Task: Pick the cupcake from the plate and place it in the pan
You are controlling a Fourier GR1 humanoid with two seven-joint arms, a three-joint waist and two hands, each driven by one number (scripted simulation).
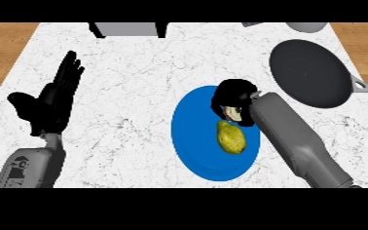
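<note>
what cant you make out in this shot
- Cupcake, head view: mostly hidden under the curled right hand; only a sliver shows.
- Blue plate: its upper right rim is covered by that hand and forearm.
- Grey object and white object at the counter's far edge: cut off by the top band.

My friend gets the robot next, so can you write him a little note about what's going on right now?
Right hand: over the blue plate, fingers curled round the cupcake, which is mostly hidden by it.
Left hand: open, resting at the counter's left side, fingers up.
A yellow-green pear lies on the plate beside the cupcake.
The dark pan sits to the upper right, nothing in it.
Done: cupcake grasped. I cannot tell if it has left the plate.
Left: carry it to the pan and set it inside.
</note>
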